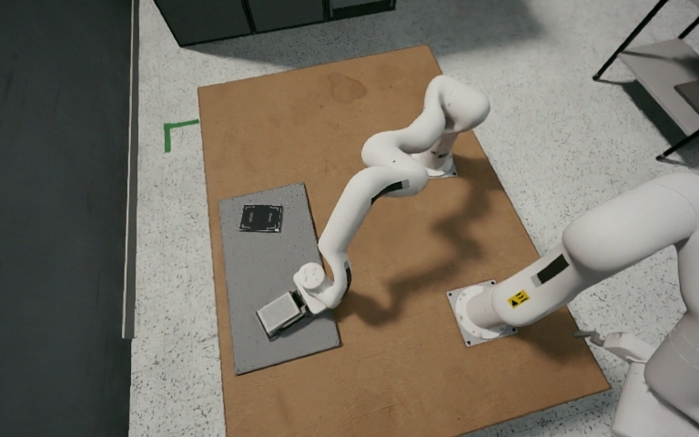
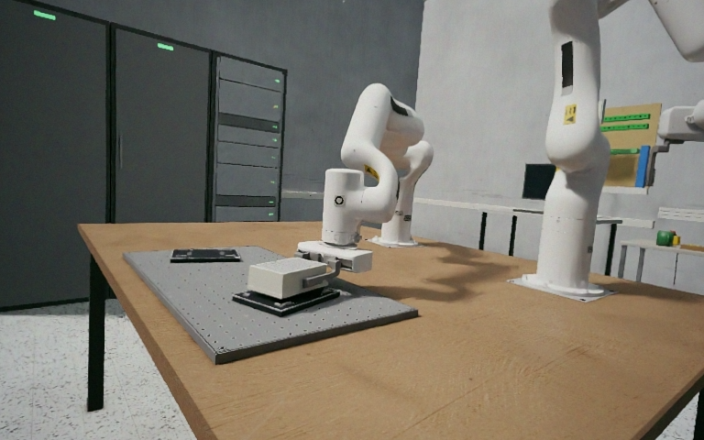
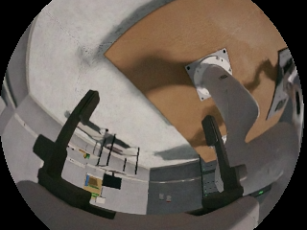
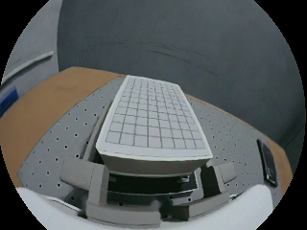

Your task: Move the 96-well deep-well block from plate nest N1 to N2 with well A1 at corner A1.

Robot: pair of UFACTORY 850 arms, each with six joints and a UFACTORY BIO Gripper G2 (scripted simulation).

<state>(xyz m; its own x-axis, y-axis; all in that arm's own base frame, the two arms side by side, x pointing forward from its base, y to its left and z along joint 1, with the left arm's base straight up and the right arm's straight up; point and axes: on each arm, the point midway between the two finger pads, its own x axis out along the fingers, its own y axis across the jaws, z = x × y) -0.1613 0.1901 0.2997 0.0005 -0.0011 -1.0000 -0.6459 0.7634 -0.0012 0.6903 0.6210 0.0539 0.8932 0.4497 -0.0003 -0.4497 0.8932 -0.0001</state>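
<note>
Between the right end effector's [image 1: 288, 309] [image 2: 312, 278] [image 4: 154, 174] closed fingers, the off-white, rectangular 96-well block [image 1: 280, 312] [image 2: 285, 277] [image 4: 153, 120] was gripped; directly below it lay black plate nest N2 [image 1: 271, 338] [image 2: 281, 313] [image 4: 153, 197], a gap showing between; black nest N1 [image 1: 261, 218] [image 2: 205, 255] [image 4: 268, 162] lay well apart from that gripper; the left end effector [image 1: 587, 336] [image 2: 650, 166] [image 3: 150, 107] stood open.

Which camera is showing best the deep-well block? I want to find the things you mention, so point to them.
Right wrist: the deep-well block [image 1: 280, 312] [image 2: 282, 275] [image 4: 153, 117] is close, its grid clear. Top shows it small, from above; exterior shows its sides, above a nest [image 2: 282, 312]. Left wrist: cannot tell.
</note>
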